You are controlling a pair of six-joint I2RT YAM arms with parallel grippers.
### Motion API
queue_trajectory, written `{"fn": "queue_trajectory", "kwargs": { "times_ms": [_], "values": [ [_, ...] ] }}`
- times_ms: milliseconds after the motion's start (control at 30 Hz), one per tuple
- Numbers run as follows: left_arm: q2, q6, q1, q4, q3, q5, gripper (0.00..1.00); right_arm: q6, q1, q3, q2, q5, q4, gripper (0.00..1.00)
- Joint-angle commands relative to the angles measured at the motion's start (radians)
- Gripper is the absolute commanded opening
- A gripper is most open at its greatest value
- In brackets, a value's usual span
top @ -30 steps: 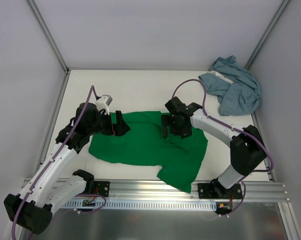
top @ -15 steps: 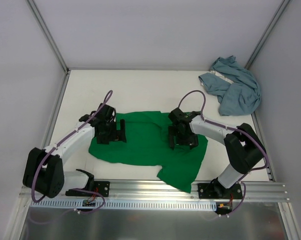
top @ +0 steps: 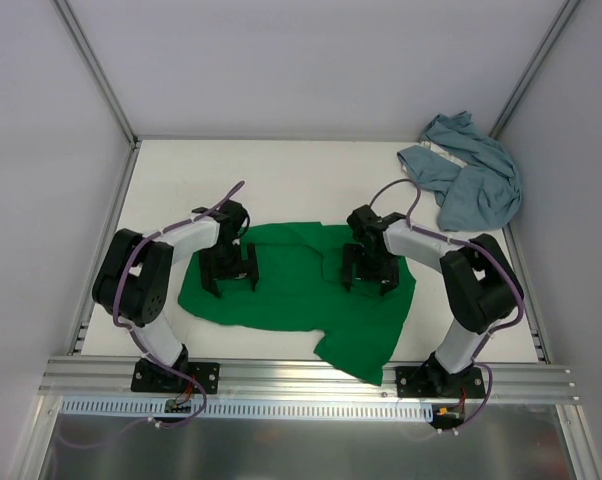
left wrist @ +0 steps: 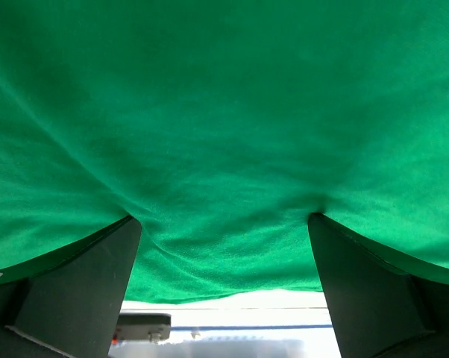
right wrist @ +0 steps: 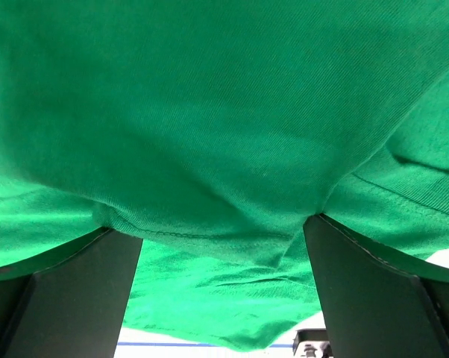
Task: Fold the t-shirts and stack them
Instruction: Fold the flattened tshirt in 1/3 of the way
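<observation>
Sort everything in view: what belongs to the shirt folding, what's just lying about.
Job: green t-shirt, spread mid-table; blue-grey t-shirt, crumpled at far right corner; left claw and right claw, both open on the green one.
Not the job: table, metal rail.

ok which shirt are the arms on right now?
The green t-shirt, spread mid-table: left fingers and right fingers are both planted on it, open. The blue-grey t-shirt lies crumpled in the far right corner, untouched.
</observation>
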Motion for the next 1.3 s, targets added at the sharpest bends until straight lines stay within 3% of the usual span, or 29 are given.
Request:
{"fn": "queue_trajectory", "kwargs": {
  "times_ms": [0, 467, 1000, 1167, 1267],
  "values": [
    [0.126, -0.019, -0.006, 0.144, 0.009, 0.016, 0.99, -0.026, -0.039, 0.026, 0.079, -0.033, 0.095, 0.92],
    [0.426, 0.042, 0.039, 0.015, 0.450, 0.008, 0.99, -0.087, -0.213, 0.308, 0.285, -0.174, 0.049, 0.91],
    [0.720, 0.137, 0.175, -0.171, 1.025, 0.036, 0.99, -0.127, -0.337, 0.845, 0.615, -0.245, -0.111, 0.91],
    [0.604, 0.143, 0.174, -0.166, 0.942, 0.082, 0.99, -0.150, -0.357, 0.856, 0.558, -0.229, -0.140, 0.91],
    [0.383, 0.153, 0.169, -0.054, 0.704, 0.148, 0.99, -0.149, -0.352, 0.757, 0.430, -0.228, -0.109, 0.92]
  ]
}}
